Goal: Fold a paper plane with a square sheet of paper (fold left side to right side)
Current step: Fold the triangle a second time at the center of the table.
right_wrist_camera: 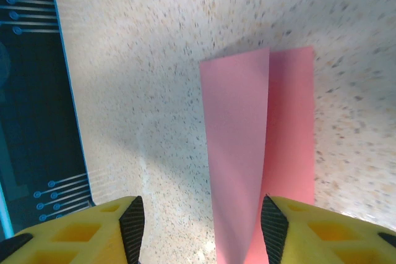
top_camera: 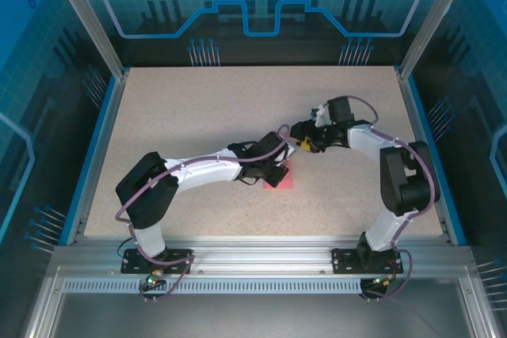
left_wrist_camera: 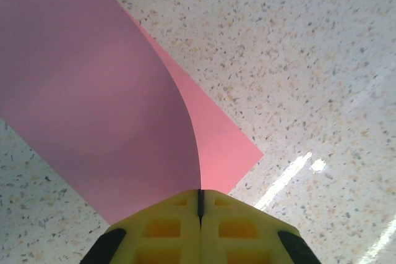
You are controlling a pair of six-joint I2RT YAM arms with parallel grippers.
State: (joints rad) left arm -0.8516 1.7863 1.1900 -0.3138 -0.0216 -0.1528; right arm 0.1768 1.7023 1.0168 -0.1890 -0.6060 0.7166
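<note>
Our left gripper (left_wrist_camera: 200, 197) is pinched tight on one edge of the square sheet of paper (left_wrist_camera: 93, 91). That side curls up off the table (top_camera: 198, 108), and the other side lies flat. Just past the sheet, our right gripper (right_wrist_camera: 202, 217) hangs over it with its fingers apart, holding nothing. We think the job now is to carry the lifted side across to the sheet's other side. To do it well, we should move slowly in a low arc and line up edge on edge. The right gripper could press the flat side down so the sheet cannot slide.
</note>
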